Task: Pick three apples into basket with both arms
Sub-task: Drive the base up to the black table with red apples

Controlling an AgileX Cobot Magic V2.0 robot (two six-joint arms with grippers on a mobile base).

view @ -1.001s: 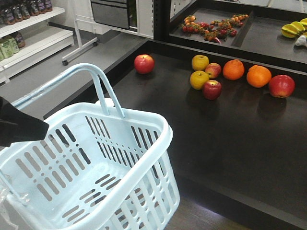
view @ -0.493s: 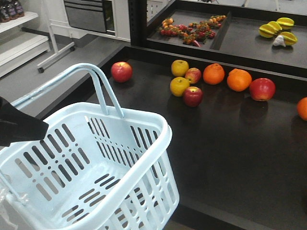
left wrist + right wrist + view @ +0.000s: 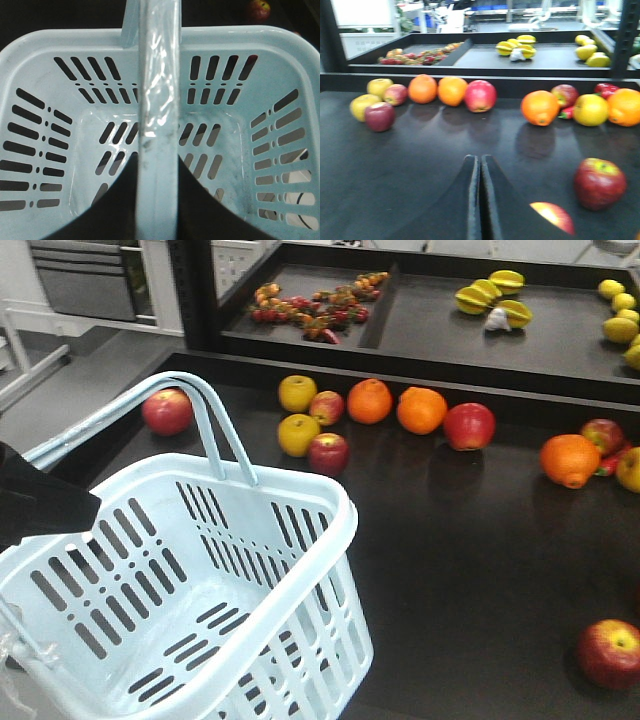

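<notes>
The pale blue basket hangs empty at the lower left, over the front edge of the dark counter. My left gripper is shut on the basket's handle; only a black part of the left arm shows in the front view. A dark red apple with a yellowish patch lies at the counter's near right, also in the right wrist view. Another dark red apple lies mid-counter, and a red one behind the handle. My right gripper is shut and empty, low over the counter.
Two yellow apples, oranges and more red apples lie in a row along the counter's back ledge. Behind it, trays hold small fruit and yellow fruit. Another apple shows partly beside the right finger.
The front view has swung to the right: the fruit has slid left in the frame and new fruit shows at the right. The basket keeps its place, still held.
</notes>
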